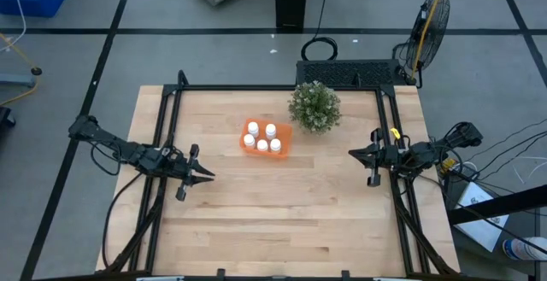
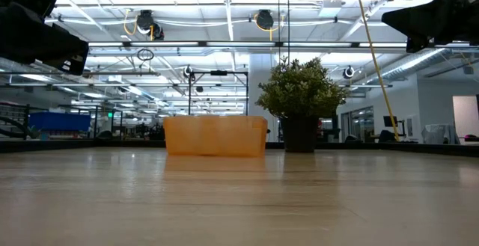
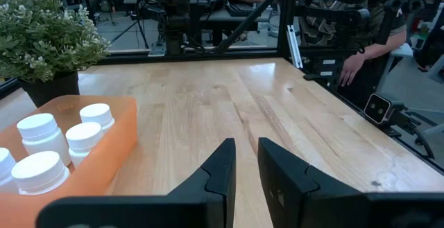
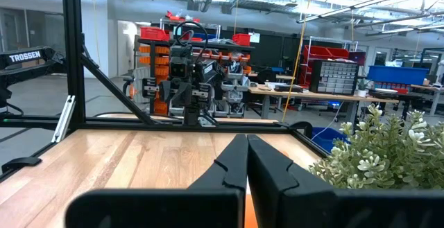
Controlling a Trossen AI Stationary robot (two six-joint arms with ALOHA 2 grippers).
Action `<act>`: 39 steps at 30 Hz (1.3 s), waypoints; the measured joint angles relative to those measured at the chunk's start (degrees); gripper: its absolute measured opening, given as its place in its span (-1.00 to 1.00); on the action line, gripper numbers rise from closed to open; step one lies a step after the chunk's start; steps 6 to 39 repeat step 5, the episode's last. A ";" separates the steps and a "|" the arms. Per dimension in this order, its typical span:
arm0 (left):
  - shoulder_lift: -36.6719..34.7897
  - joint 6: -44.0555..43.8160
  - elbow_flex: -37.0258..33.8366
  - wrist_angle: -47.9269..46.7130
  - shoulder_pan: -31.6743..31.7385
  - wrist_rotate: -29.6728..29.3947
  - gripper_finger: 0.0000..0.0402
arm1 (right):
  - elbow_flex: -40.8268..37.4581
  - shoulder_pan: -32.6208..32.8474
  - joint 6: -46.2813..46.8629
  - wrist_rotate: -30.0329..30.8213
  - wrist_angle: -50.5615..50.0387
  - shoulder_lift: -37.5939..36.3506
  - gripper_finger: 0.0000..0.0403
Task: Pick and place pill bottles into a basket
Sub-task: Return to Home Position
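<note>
All five pill bottles (image 1: 262,145) sit in your basket (image 1: 288,137).
Left gripper (image 1: 208,176), far left, is slightly spread; right gripper (image 1: 352,153), far right, is pressed together.

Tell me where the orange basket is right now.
High view: the basket sits on the table, slightly behind centre, just left of the plant, with white bottles inside.
</note>
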 joint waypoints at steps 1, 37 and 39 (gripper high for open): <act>0.00 0.00 0.00 0.00 0.01 -0.01 -0.67 | 0.00 -0.02 -0.01 -0.01 0.01 0.00 -1.00; 0.01 0.00 0.00 0.00 0.01 0.00 -0.67 | 0.00 0.00 -0.01 -0.01 0.01 0.00 -1.00; 0.01 0.00 0.00 0.00 0.01 0.00 -0.67 | 0.00 0.00 -0.01 -0.01 0.01 0.00 -1.00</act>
